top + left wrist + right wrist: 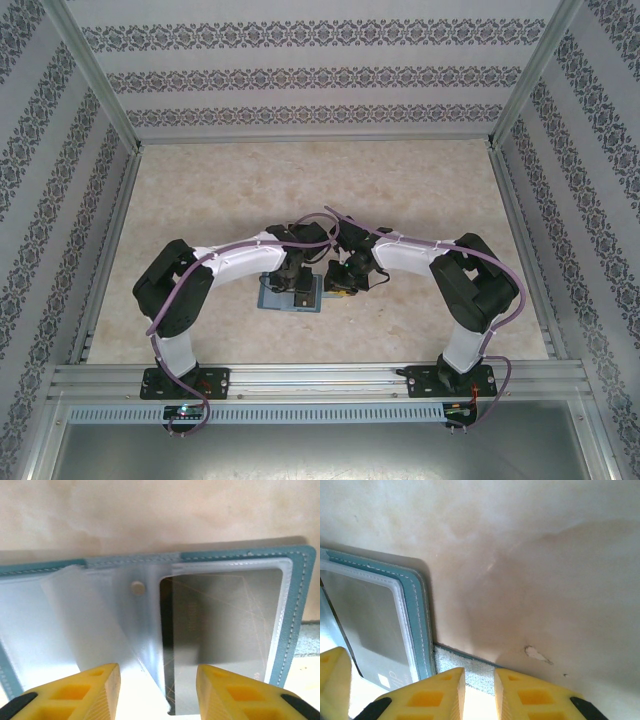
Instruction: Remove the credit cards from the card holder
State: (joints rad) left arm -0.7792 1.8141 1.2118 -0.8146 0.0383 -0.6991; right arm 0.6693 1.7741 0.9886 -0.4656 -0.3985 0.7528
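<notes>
Reads as a robotics lab test cell rather than a home or shop. Boxed in by an aluminium frame [320,378], with floral-striped wallpaper panels [310,75] on the left, right and far sides. Floored with a marble-look tabletop [250,190]. Fitted at the near edge with a left arm [180,295] and a right arm [470,285], both trailing purple cables [150,318].
</notes>
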